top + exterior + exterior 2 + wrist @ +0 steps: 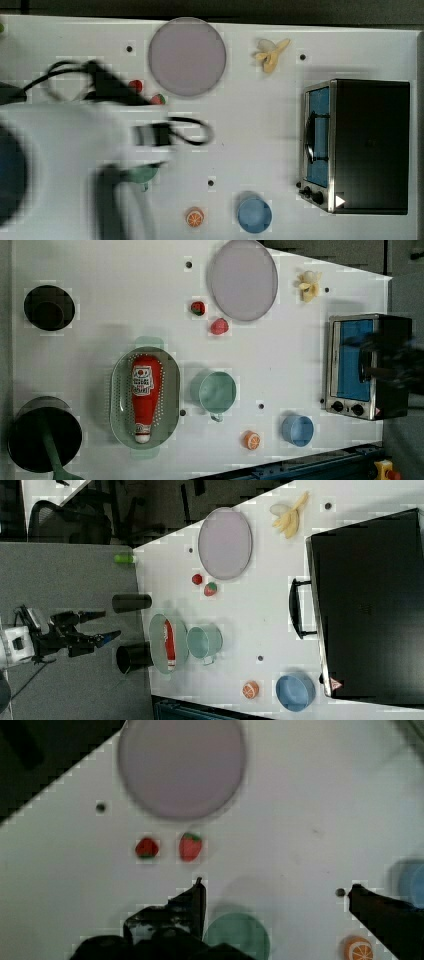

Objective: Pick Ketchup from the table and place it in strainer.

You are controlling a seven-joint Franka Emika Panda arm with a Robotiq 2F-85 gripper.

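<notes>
The gripper (105, 625) was seen held wide apart and empty, raised well clear of the table (125, 300), with its two dark fingers (192, 905) framing the green cup (237, 937) in the wrist view. The Ketchup (144, 396) was found lying flat inside the strainer (120, 400), its long axis matched to the basket's length, the white cap pointed toward the left view's bottom and the base toward the left view's top. The cup stood just beside the strainer.
</notes>
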